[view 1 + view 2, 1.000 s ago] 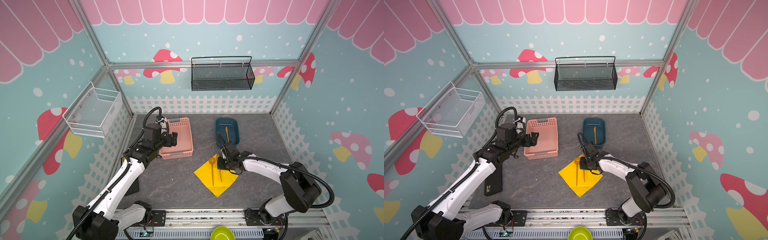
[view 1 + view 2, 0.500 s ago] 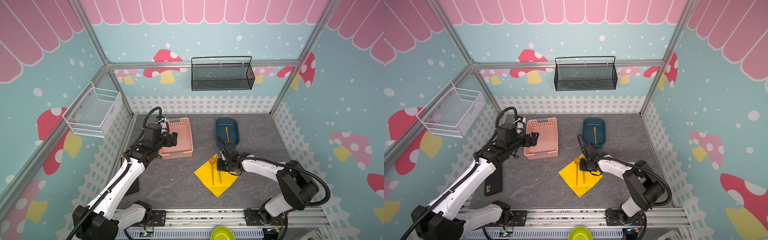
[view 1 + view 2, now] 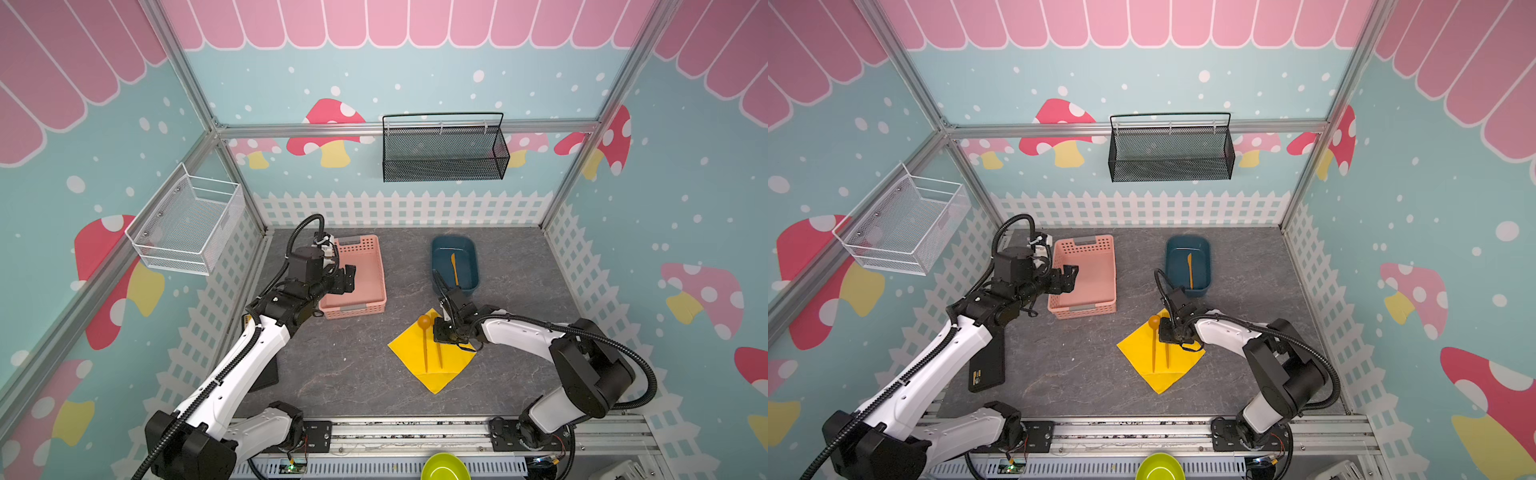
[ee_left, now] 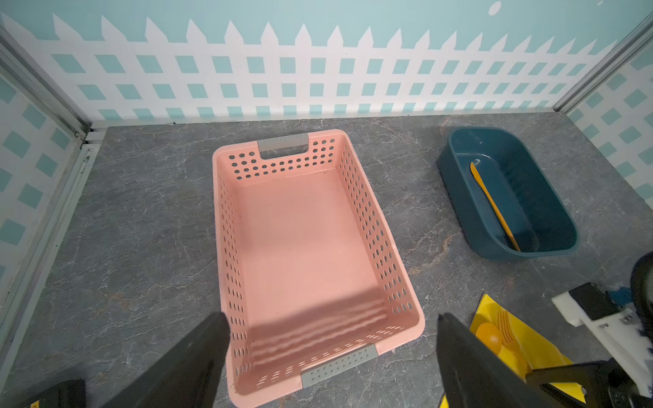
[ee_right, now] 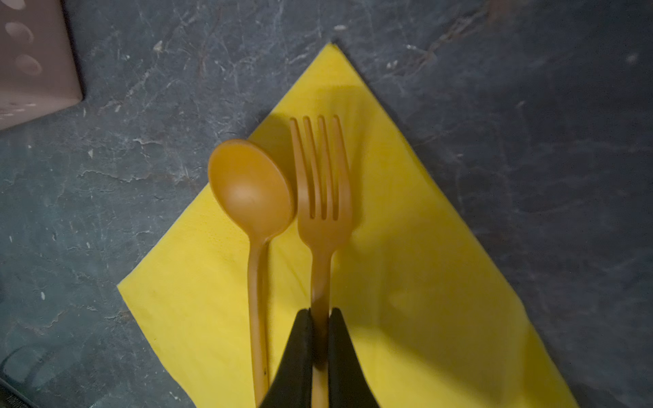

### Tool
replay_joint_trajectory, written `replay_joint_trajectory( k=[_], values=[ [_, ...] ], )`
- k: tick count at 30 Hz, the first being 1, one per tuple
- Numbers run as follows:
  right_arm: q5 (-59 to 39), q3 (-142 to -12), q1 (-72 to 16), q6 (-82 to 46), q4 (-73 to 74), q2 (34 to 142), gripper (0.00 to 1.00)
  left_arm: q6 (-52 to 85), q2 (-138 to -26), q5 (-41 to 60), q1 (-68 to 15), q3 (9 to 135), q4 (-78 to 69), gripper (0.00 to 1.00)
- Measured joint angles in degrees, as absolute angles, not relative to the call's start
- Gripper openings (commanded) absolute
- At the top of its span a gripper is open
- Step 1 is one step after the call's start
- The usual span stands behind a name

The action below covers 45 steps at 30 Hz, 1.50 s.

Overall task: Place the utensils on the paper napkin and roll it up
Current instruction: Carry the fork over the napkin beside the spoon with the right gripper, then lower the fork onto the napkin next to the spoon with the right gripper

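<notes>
- Grip: my right gripper (image 5: 321, 312) is clenched on the handle of the fork (image 5: 323, 197), just behind its head, over the paper napkin (image 5: 424, 282).
- Change: in the last second I have slid this wrist a little across the napkin toward the spoon (image 5: 252, 187). The fork now runs parallel to it and just beside it, the heads almost touching. The clench is unchanged.
- Meaning, as I judge it: the fork is at its spot and letting go is the step due. That makes two utensils at the napkin and one outstanding, with rolling not begun.
- Spoon: the handle is on the napkin; the bowl overhangs the napkin's edge, partly above the grey table (image 5: 106, 176).
- Knife (image 3: 454, 268): off the napkin, inside the blue tub (image 4: 446, 166) beyond the napkin's far corner.
- Spare hand: my left gripper (image 3: 348, 277) has its jaws released, wide and empty. It hovers over the pink basket (image 4: 367, 212), well apart from the napkin, unmoved over the same second.
- Unclear: whether the fork rests on the napkin or hangs just above it. I see shadow beneath it but no plain contact.
- Hidden: my right wrist covers the fork's head in both top views. In the right wrist view my fingers (image 5: 300, 353) cover its handle end, and the napkin's near corner is cut off.
- Doubtful: the tub piece is too small to confirm a blade; its slim shape suggests the knife.
</notes>
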<state>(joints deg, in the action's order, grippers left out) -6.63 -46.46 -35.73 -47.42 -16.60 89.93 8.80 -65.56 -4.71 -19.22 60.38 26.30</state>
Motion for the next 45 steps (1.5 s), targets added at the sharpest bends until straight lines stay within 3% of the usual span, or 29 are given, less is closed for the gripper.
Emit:
replay_joint_trajectory(
  k=[45],
  values=[
    [-10.0, -46.4, -36.1, -48.6, -18.4, 90.3, 0.10, 8.8, -65.6, -5.4, -19.6, 60.4, 26.3, 0.93]
  ],
)
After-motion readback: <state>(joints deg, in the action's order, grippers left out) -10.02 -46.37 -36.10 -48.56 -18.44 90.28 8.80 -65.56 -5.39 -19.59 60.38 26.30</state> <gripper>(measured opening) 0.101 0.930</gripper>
